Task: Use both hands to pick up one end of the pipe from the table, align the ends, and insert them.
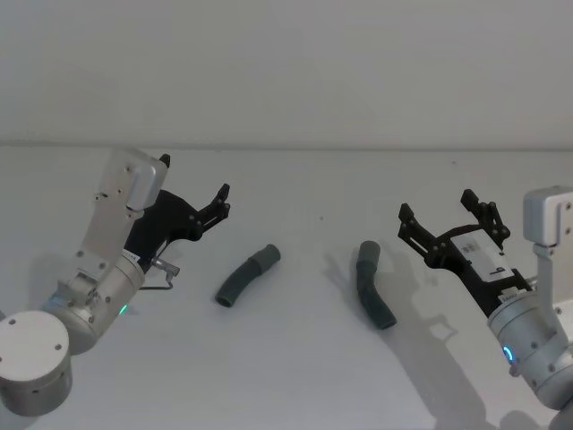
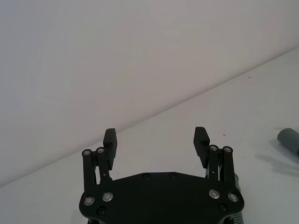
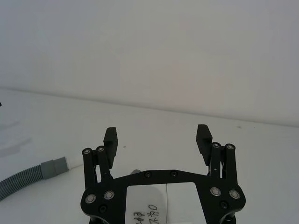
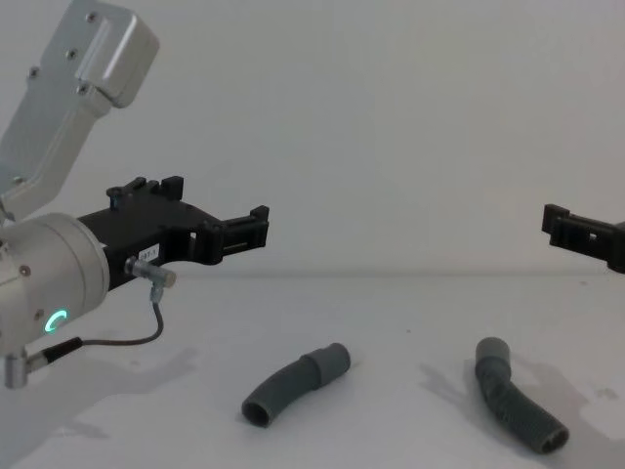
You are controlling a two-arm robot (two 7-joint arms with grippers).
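Two curved dark grey ribbed pieces of the pipe lie apart on the white table [image 1: 295, 376]. The left piece [image 1: 243, 278] [image 4: 291, 384] has its smooth cuff end [image 1: 268, 256] [image 2: 289, 140] pointing back right. The right piece [image 1: 375, 287] [image 4: 515, 398] [image 3: 21, 179] has its cuff end [image 1: 368, 252] [image 3: 53, 167] at the far side. My left gripper [image 1: 221, 203] [image 2: 156, 140] [image 4: 256, 227] hovers open above the table, back left of the left piece. My right gripper [image 1: 437, 210] [image 3: 158, 139] [image 4: 564, 231] hovers open, back right of the right piece. Neither holds anything.
A thin grey cable [image 4: 146, 327] loops from my left wrist just above the table. The table meets a plain white wall [image 1: 286, 72] at the back. Bare table lies between the two pieces and in front of them.
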